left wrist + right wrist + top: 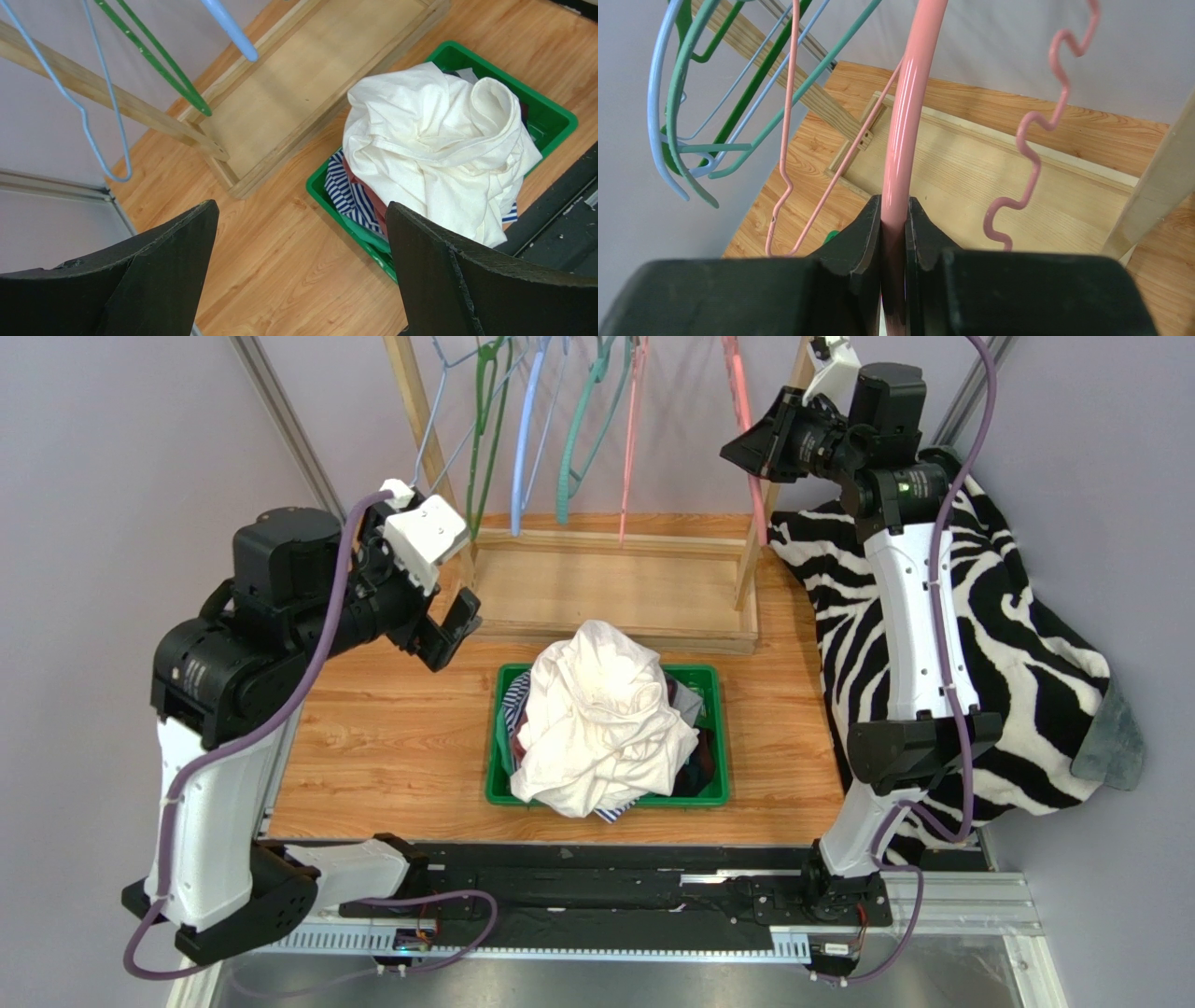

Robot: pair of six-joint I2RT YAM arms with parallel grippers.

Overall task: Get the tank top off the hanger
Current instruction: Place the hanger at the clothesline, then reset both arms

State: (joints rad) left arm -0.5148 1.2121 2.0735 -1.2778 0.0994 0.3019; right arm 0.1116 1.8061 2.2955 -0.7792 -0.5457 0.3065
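Note:
A white garment, apparently the tank top [603, 714], lies bunched on top of other clothes in a green basket [494, 756] at the table's middle; it also shows in the left wrist view [435, 140], off any hanger. My right gripper [744, 451] is shut on the bare pink hanger [739, 399] hanging at the rack's right end; the right wrist view shows the pink bar [913, 105] pinched between the fingers [894, 210]. My left gripper [452, 630] is open and empty, raised above the table left of the basket [554, 119].
A wooden rack with a tray base [617, 588] stands behind the basket, carrying several bare hangers in green, blue and pink [533, 420]. A zebra-print cloth [1010, 644] covers the table's right side. Striped and red clothes [351, 189] lie under the white garment.

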